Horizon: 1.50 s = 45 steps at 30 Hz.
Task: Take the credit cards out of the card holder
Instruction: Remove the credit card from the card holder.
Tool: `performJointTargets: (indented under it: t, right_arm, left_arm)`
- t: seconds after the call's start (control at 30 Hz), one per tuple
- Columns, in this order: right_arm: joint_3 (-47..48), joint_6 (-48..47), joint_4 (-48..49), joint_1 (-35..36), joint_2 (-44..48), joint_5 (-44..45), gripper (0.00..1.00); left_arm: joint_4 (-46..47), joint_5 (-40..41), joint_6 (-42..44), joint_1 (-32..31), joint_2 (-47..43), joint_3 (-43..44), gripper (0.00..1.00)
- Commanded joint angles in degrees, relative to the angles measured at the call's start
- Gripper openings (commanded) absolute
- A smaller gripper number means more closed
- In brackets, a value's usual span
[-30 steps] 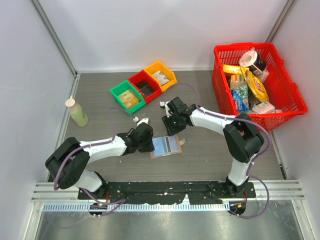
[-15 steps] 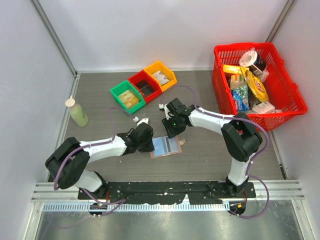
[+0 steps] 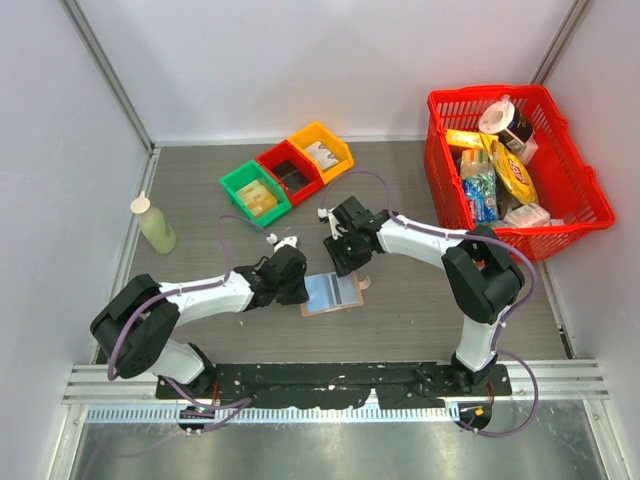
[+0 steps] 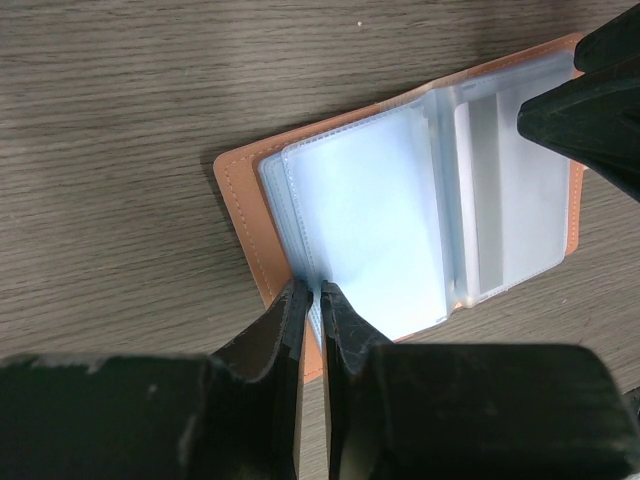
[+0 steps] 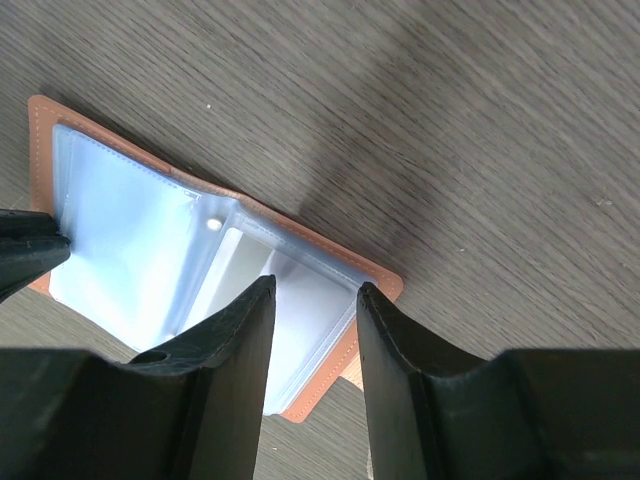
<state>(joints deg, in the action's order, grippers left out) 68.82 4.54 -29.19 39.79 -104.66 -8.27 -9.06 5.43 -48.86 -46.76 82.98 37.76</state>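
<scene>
Tan card holder (image 4: 250,200) open, but we've no credit cards (image 4: 510,200) out yet; left gripper (image 4: 312,300) pinching its sleeve edge & right gripper (image 5: 315,290) w/ jaws apart.

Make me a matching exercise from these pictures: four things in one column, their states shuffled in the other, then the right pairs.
Things:
1. left gripper
2. right gripper
3. card holder
4. bottle

States:
A. lying open on the table
B. standing upright, far left
C. jaws apart over the holder
D. pinched shut on the holder's edge

Pairs: 1-D, 2-C, 3-A, 4-B
</scene>
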Motion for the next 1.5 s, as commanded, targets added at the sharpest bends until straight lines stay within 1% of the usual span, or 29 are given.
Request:
performJointTargets:
  t: [0.0,0.23,0.5,0.7,0.8,0.9,1.1,1.23,1.47]
  right_arm:
    - [1.41,-0.67,0.71,0.38,-0.19,1.42,0.44]
    - [1.32,-0.93,0.71,0.55,-0.10,0.45,0.45]
    - [1.23,-1.46,0.27,0.99,-0.63,-1.31,0.43]
    - [0.97,-1.11,0.36,0.99,-0.54,0.18,0.43]
    - [0.97,-1.11,0.71,0.99,-0.02,2.55,0.45]
    - [1.32,-1.02,0.71,1.08,0.07,3.00,0.47]
    - [1.32,-1.19,0.71,0.99,-0.02,1.33,0.47]
    - [0.97,-1.37,0.89,1.08,-0.19,-0.86,0.44]
    - [0.62,-1.55,0.89,1.08,-0.37,-1.13,0.43]
  left_arm:
    - [-0.52,-0.77,0.26,-0.17,0.69,-0.40,0.14]
    - [-0.52,-0.86,0.17,-0.17,0.69,-0.49,0.14]
    - [-0.52,-0.86,0.17,-0.17,0.60,-0.67,0.14]
    - [-0.52,-0.86,0.17,-0.17,0.34,-0.76,0.13]
    - [-0.52,-0.86,0.17,-0.17,0.25,-0.84,0.14]
    - [-0.52,-0.86,0.08,-0.26,0.16,-0.93,0.13]
    - [-0.61,-0.86,0.08,-0.17,-0.10,-0.93,0.13]
    - [-0.52,-0.86,-0.01,-0.17,-0.10,-0.76,0.13]
    - [-0.61,-0.86,-0.09,-0.26,-0.54,-1.11,0.13]
